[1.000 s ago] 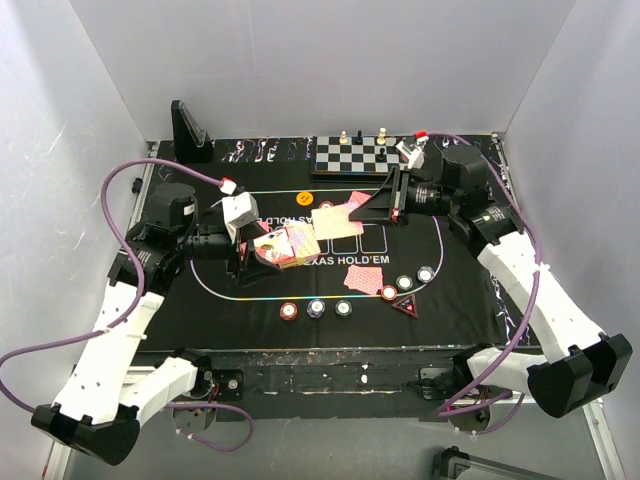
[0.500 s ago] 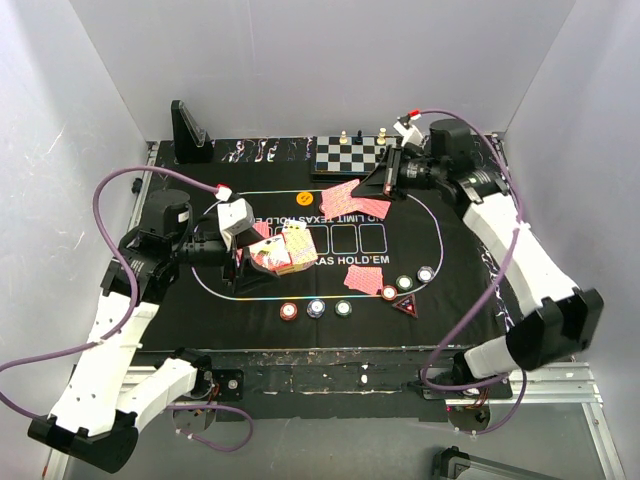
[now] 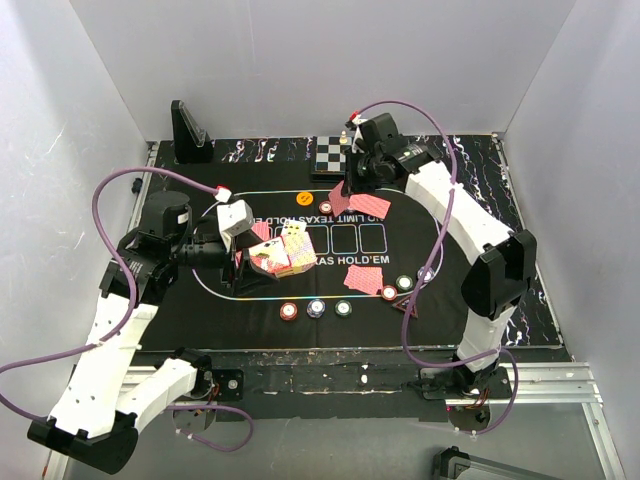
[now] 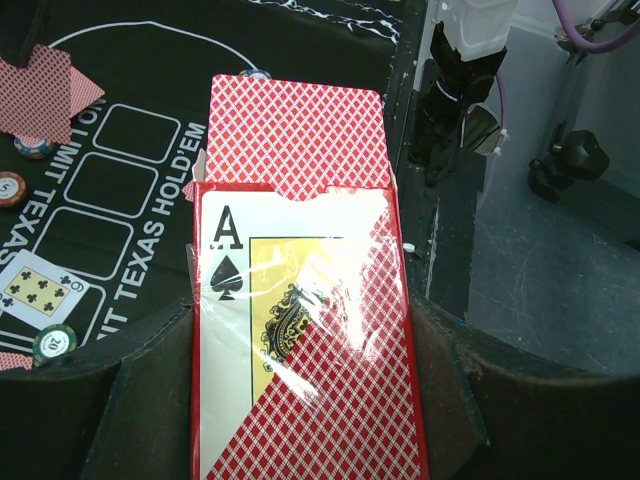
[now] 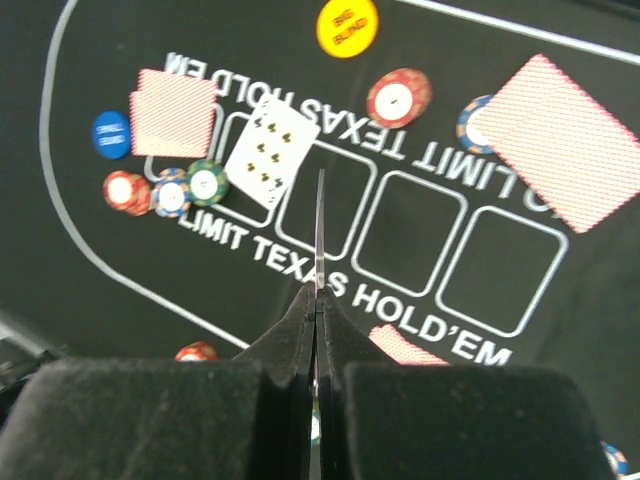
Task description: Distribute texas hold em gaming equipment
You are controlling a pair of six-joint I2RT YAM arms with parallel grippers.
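Observation:
My left gripper [image 3: 262, 258] is shut on a red card box [image 4: 300, 360] showing an ace of spades, with red-backed cards [image 4: 295, 130] sticking out of its open top. It holds the box [image 3: 282, 252] above the mat's left part. My right gripper [image 5: 317, 292] is shut on one playing card [image 5: 320, 225], seen edge-on, high over the mat's far middle [image 3: 350, 186]. A face-up clubs card [image 5: 270, 153], red-backed cards [image 5: 570, 140] [image 3: 362, 280] and chips [image 3: 316, 307] [image 3: 404, 283] lie on the mat. An orange chip [image 3: 304, 198] and the dark red triangle [image 3: 405, 305] also lie there.
The black Hold'em mat [image 3: 460, 300] covers the table. A chessboard [image 3: 338, 155] with pieces sits at the back, just behind my right gripper. A black stand [image 3: 188, 128] is at the back left. White walls close in both sides.
My right arm has swung left from the back right to over the mat's far middle, still pinching the card. My left gripper has shifted slightly with the card box.

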